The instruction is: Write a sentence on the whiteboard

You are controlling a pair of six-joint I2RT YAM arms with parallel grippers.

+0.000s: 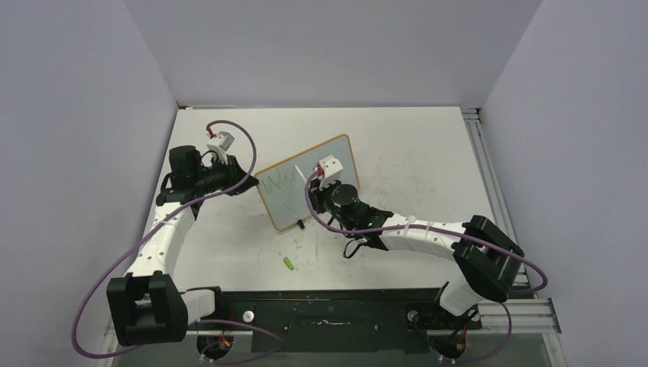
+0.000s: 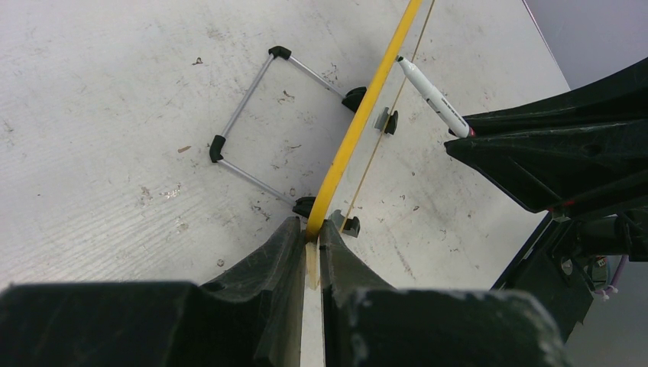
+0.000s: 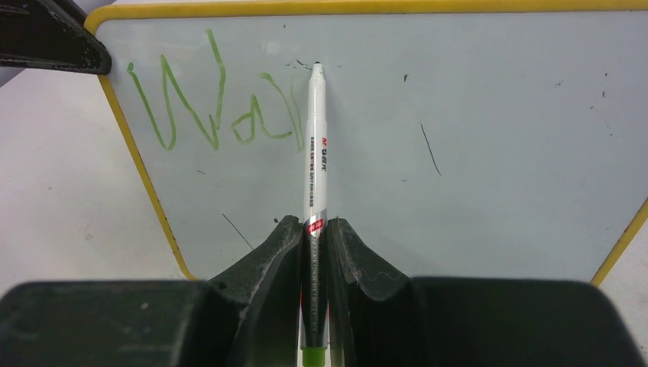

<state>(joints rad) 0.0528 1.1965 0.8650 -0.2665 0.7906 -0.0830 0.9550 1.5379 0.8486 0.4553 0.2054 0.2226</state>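
The whiteboard [image 1: 306,180] with its yellow frame stands tilted on the table's middle. My left gripper [image 1: 246,181] is shut on its left edge; in the left wrist view the yellow frame [image 2: 359,122] runs up from between the jaws of this gripper [image 2: 312,229]. My right gripper [image 3: 315,223] is shut on a white marker [image 3: 315,145], whose tip touches the whiteboard [image 3: 474,168]. Green letters of the sentence [image 3: 214,111] stand at the board's upper left, just left of the tip. The marker [image 2: 432,96] and the right gripper [image 1: 330,183] also show from the other views.
A green marker cap [image 1: 289,263] lies on the table in front of the board. The board's wire stand [image 2: 252,130] with black feet rests behind it. A rail [image 1: 489,176] runs along the table's right edge. Grey walls enclose the table on three sides.
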